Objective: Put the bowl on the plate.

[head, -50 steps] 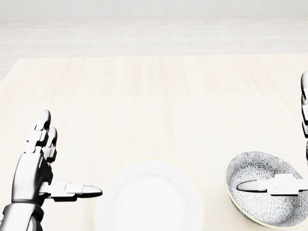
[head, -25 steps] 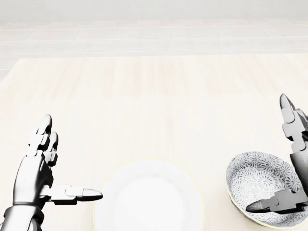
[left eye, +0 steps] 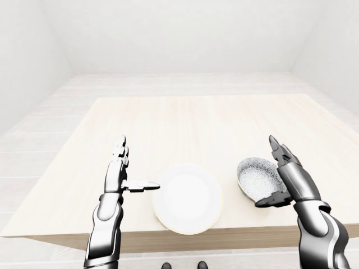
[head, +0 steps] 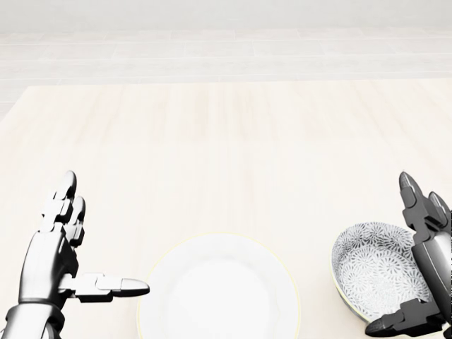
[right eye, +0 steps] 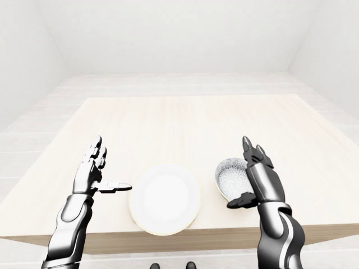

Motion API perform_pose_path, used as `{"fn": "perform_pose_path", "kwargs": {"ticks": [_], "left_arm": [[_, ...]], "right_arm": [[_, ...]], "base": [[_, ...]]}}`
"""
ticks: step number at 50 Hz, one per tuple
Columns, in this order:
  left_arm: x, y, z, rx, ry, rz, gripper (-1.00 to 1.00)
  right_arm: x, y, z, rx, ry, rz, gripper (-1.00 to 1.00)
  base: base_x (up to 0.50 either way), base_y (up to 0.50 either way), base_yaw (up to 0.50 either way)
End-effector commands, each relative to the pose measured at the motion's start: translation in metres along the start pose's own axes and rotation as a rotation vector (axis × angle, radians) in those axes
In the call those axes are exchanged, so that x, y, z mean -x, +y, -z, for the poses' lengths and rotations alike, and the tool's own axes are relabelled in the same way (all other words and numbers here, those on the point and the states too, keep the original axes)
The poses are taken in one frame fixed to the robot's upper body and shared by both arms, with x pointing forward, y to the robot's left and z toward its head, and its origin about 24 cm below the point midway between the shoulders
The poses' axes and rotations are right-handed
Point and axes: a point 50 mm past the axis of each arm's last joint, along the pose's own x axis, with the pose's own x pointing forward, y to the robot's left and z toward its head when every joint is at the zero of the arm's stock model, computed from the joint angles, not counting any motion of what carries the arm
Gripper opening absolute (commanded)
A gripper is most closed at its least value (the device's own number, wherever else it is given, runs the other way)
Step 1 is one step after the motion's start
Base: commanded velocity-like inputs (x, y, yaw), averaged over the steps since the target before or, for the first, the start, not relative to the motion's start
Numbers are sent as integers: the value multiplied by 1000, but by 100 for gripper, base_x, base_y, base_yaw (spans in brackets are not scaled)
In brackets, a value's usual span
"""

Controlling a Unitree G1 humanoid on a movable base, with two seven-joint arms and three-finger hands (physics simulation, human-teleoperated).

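A white plate [head: 219,293] lies on the pale wooden table [head: 226,141] at the bottom middle of the head view. To its right sits a grey patterned bowl [head: 374,272] with a pale rim. My right hand [head: 417,261] stands open against the bowl's right side, thumb [head: 399,321] reaching under its lower rim, fingers pointing up. My left hand [head: 85,247] is open left of the plate, thumb pointing at the plate's edge, nothing in it.
The table's near edge [left eye: 185,235] runs just below the plate in the left-eye view. White floor and walls surround the table.
My right hand has dropped and drawn in toward the bowl's right side; its thumb slid from over the bowl's inside to its lower rim. Left hand, plate and bowl stay put.
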Motion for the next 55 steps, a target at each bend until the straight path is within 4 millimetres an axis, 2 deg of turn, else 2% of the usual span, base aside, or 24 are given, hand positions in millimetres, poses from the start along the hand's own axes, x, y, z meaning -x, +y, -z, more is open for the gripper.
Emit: {"fn": "perform_pose_path", "kwargs": {"ticks": [1,11,27,55], "left_arm": [[0,0,0,0,-1,-1,100],[1,2,-2,-6,-6,-5,100],[1,2,-2,-6,-9,-5,100],[1,2,4,-2,19,-4,100]], "right_arm": [[-1,13,8,6,50,-31,100],[-4,20,9,33,60,-55,100],[-4,20,7,117,69,-74,100],[1,29,23,243,168,-117,100]], "base": [[0,0,0],[0,0,0],[0,0,0],[0,0,0]]}}
